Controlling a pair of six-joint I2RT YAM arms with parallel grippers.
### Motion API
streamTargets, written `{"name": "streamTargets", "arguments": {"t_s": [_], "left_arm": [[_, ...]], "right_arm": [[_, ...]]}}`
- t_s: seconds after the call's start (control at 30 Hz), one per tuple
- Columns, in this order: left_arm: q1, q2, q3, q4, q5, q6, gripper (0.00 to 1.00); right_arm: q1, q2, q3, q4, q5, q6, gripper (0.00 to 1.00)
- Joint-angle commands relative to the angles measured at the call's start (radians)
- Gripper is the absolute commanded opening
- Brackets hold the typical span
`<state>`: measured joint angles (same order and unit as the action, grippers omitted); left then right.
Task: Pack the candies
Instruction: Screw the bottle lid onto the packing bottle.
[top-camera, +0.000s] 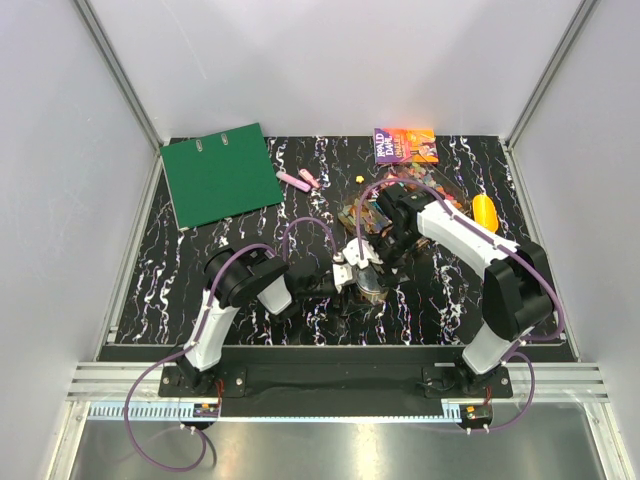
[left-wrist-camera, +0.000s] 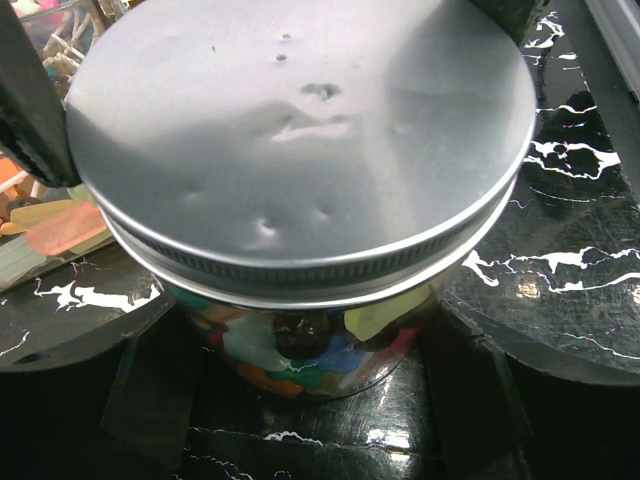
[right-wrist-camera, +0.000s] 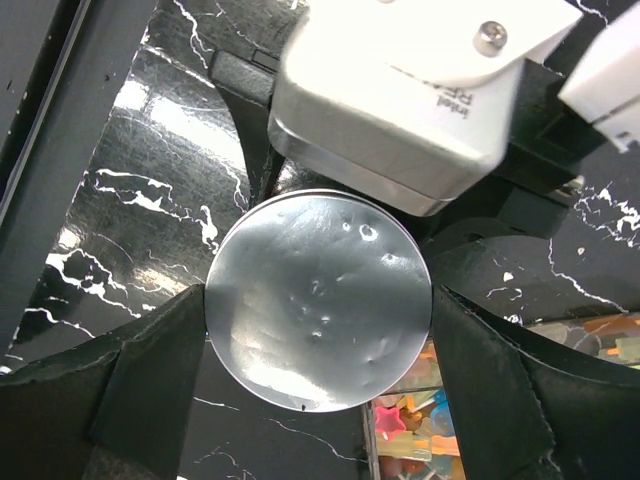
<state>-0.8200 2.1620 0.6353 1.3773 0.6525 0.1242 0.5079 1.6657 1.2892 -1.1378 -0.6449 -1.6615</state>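
Note:
A glass jar stands mid-table, full of candies in pink, green, blue and orange. A dented silver lid sits on its mouth. My left gripper reaches in from the left, its dark fingers against both sides of the glass body. My right gripper hangs over the jar, and its fingers touch the lid rim on two opposite sides. More loose candies lie in a clear box just behind the jar.
A yellow scoop lies at the right. A book is at the back and a green binder at the back left. Pink highlighters lie beside the binder. One stray yellow sweet sits on the marbled table.

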Motion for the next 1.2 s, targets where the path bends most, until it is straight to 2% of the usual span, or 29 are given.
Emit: {"name": "streamTargets", "arguments": {"t_s": [0.0, 0.13, 0.33, 0.53, 0.97, 1.03, 1.17], "left_arm": [[0.009, 0.039, 0.006, -0.058, -0.103, 0.083, 0.0], [0.007, 0.036, 0.004, -0.06, -0.106, 0.089, 0.0], [0.007, 0.033, 0.001, -0.057, -0.113, 0.092, 0.0], [0.007, 0.033, 0.001, -0.06, -0.119, 0.101, 0.0], [0.001, 0.033, -0.002, -0.066, -0.139, 0.126, 0.0], [0.001, 0.033, 0.0, -0.067, -0.145, 0.126, 0.0], [0.001, 0.022, 0.003, -0.09, -0.178, 0.115, 0.07]], "right_arm": [[0.007, 0.012, 0.029, -0.033, 0.001, 0.171, 0.72], [0.009, -0.004, -0.026, -0.027, 0.002, 0.255, 0.61], [0.009, -0.049, -0.143, 0.033, 0.034, 0.359, 0.56], [0.021, -0.075, -0.212, 0.09, 0.056, 0.494, 0.54], [0.03, -0.06, -0.243, 0.124, 0.103, 0.747, 0.53], [0.03, -0.072, -0.254, 0.119, 0.099, 0.75, 0.54], [0.032, -0.081, -0.255, 0.121, 0.117, 0.737, 0.54]]}}
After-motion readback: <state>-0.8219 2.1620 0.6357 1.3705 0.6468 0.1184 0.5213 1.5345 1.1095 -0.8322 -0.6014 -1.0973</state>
